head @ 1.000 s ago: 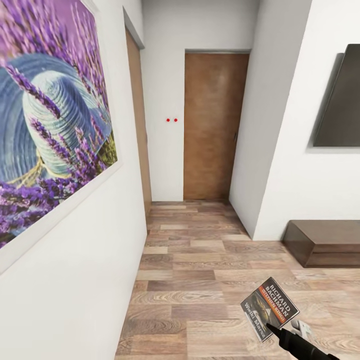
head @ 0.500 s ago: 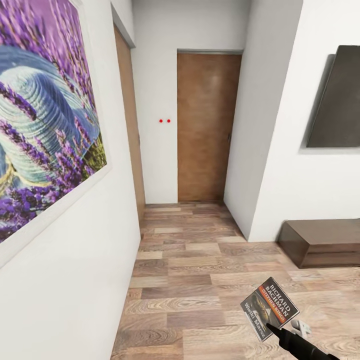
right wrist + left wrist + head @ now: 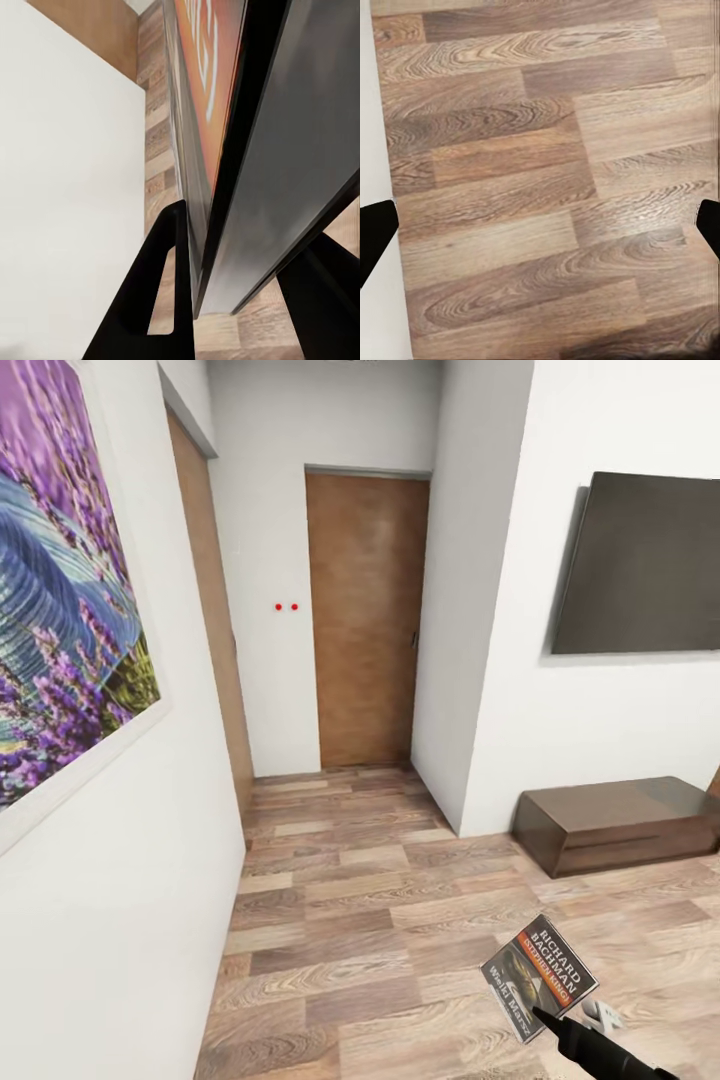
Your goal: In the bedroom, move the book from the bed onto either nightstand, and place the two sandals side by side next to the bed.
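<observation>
Right gripper clamped on the book, fingers pinching its lower edge; book held tilted above the wood-plank floor, cover facing the head camera, orange band and "Richard Bachman" lettering readable. The book hangs in front of the low dark brown cabinet, nearer the camera and well apart from it. Right wrist view: the book runs edge-on between the two black fingers, both pressed against it, orange cover on one face.

Left gripper: two black fingertips at opposite edges of the left wrist view, spread wide, holding nothing, only plank floor between them.

Scene relative to the cabinet: the cabinet sits on the floor against a white wall, a dark flat screen mounted above it. Left of the cabinet a wall corner juts out, then a short hallway ending at a closed brown door. Two small red dots on the wall left of that door. A second brown door on the hallway's left side. Large lavender-and-hat picture on the near left wall.
</observation>
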### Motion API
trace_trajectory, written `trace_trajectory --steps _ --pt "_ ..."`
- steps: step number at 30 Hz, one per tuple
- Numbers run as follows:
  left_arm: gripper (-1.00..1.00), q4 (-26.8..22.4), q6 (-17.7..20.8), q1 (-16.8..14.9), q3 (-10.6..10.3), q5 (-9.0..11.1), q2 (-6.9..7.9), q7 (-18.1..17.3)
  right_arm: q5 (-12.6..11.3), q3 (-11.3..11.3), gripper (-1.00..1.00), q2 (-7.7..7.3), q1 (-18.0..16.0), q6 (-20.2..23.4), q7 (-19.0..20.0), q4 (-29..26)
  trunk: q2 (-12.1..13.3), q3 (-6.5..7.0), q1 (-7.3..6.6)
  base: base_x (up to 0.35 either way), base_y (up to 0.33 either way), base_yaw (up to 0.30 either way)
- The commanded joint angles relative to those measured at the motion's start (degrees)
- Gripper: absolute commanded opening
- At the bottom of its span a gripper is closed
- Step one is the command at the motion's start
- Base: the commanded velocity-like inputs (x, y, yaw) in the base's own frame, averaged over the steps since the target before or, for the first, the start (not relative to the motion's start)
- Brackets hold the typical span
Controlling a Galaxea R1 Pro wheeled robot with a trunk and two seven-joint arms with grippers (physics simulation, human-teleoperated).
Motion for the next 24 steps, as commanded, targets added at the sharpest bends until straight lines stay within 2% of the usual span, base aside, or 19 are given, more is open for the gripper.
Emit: trace_trajectory --steps 1,7,24 --pt "1.0 0.04 -0.17 -0.03 -0.47 0.6 0.03 -0.23 -0.32 0.14 -1.0 -0.01 -0.09 -0.15 0.15 0.05 -0.06 -0.03 0.01 0.0 0.0 -0.272" --pt "1.0 0.04 -0.17 -0.03 -0.48 0.6 -0.11 -0.23 -0.32 0.16 -1.0 -0.01 -0.11 -0.16 0.15 0.05 -0.06 0.28 0.01 0.116 0.0 -0.272" --pt "1.0 0.1 -0.17 -0.03 -0.48 0.6 -0.24 -0.23 -0.32 0.13 -1.0 -0.01 -0.1 -0.15 0.15 0.05 -0.06 1.14 0.01 0.307 0.0 -0.272"
